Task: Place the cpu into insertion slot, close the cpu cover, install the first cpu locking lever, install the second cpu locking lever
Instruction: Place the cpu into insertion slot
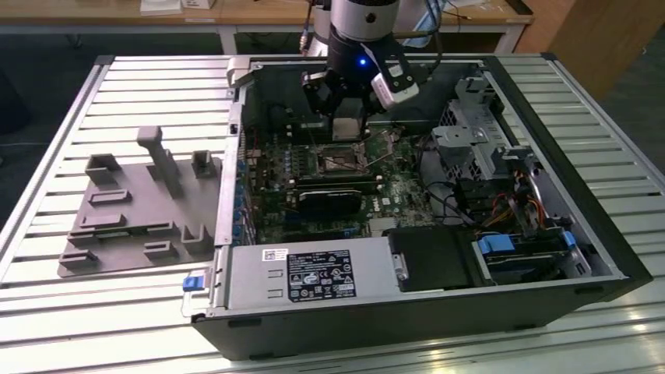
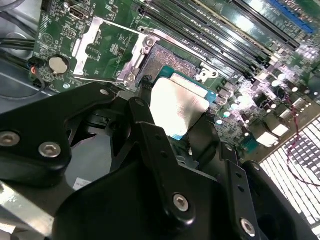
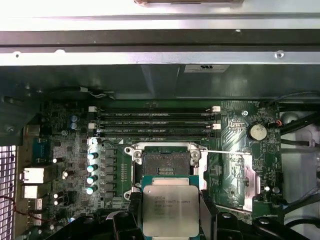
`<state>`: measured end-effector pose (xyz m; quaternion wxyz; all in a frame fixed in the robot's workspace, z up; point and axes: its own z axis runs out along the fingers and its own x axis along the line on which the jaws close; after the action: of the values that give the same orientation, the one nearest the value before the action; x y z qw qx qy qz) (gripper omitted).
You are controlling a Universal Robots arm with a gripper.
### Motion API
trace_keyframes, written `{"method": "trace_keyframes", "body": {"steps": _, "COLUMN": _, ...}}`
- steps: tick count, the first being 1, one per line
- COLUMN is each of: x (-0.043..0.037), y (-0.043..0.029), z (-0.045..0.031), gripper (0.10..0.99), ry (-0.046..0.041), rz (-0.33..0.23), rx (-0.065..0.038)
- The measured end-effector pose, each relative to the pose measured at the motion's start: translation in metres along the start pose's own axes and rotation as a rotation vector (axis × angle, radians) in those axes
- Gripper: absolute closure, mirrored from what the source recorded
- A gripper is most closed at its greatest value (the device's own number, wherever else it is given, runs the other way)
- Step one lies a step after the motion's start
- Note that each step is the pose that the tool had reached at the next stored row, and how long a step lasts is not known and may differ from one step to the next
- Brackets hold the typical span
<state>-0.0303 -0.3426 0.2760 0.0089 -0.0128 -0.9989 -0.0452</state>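
Note:
The cpu [image 3: 170, 210], a flat square chip with a silver-grey top, is held edge to edge by my gripper [image 3: 170, 216], which is shut on it. It hangs just short of the insertion slot [image 3: 165, 162], which lies open with its dark contact field bare inside a shiny rim. The cpu cover [image 3: 244, 181], a thin silvery frame, is flipped away beside the socket. In the second wrist view the cpu [image 2: 177, 107] sits tilted in front of the insertion slot [image 2: 170, 62], with the cpu cover [image 2: 107, 50] lying flat beyond. In the exterior view my gripper [image 1: 348, 123] hovers over the insertion slot [image 1: 335, 160].
Long memory slots [image 3: 155, 122] run just past the socket, and a coin battery [image 3: 257, 131] lies near the cover. A black fan block [image 1: 332, 199], the power supply [image 1: 311, 276] and a drive cage [image 1: 488, 148] crowd the open case. A grey fixture plate [image 1: 146, 202] lies at the exterior view's left.

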Motion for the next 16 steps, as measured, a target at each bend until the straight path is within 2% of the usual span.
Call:
{"method": "trace_keyframes", "body": {"steps": 12, "x": -0.0003, "y": 0.0023, "z": 0.0221, "gripper": 0.545, "ry": -0.0001, "rz": 0.002, "rx": 0.0}}
{"method": "trace_keyframes", "body": {"steps": 16, "x": -0.0003, "y": 0.0019, "z": 0.0274, "gripper": 0.545, "ry": -0.0056, "rz": 0.062, "rx": -0.001}}
